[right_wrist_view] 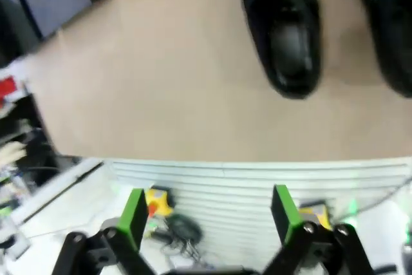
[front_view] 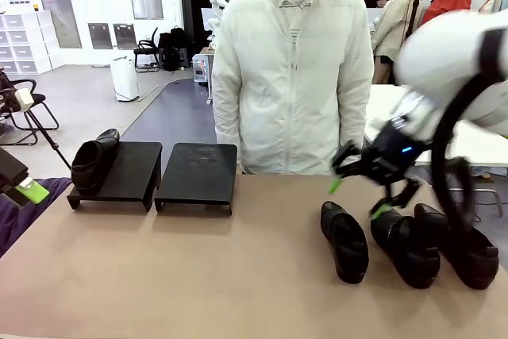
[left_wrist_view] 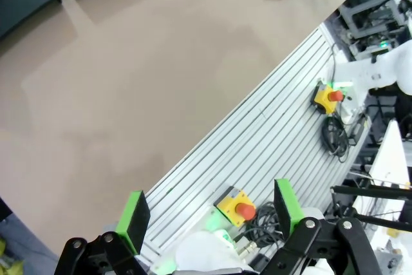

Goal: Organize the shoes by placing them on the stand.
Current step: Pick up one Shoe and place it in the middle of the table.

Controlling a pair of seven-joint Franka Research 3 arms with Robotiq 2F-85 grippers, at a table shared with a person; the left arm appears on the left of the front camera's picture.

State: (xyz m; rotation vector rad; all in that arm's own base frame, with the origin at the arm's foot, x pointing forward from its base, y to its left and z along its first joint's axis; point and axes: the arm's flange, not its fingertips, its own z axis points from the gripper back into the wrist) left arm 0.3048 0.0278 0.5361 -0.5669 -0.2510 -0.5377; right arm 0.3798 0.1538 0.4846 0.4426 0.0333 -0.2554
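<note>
Stand (front_view: 198, 174) at 10 o'clock on the tan worktop (front_view: 198, 283) in the front view: two sloped black platforms side by side. Carries one stand shoe (front_view: 92, 161) on the left platform, lying along the slope at that platform's 9 o'clock edge.

Three more glossy black shoes in a row at 4 o'clock on the worktop, well apart from the stand: left loose shoe (front_view: 345, 242), middle loose shoe (front_view: 405, 248), right loose shoe (front_view: 462, 258). Lie close together, the last two almost touching.

Person (front_view: 290, 77) in a pale jacket at 12 o'clock, behind the far edge of the worktop.

Right gripper (front_view: 359, 198) at 3 o'clock, tilted, jaws spread wide and grasping nothing. Hangs over the far ends of the left and middle loose shoes, one green pad low by the middle one; cannot tell whether touching. Same right gripper (right_wrist_view: 209, 214) in its own blurred wrist view: nothing between the pads, one shoe at 12 o'clock, another at 2 o'clock.

Left gripper (front_view: 28, 190) at 9 o'clock, at the very edge of the front view, well apart from every shoe. In its wrist view, left gripper (left_wrist_view: 209, 214) released, jaws wide, nothing held. Hovers above a slotted metal rail (left_wrist_view: 277, 133) beside the worktop, with a yellow box with a red button (left_wrist_view: 237, 207) between the pads.
</note>
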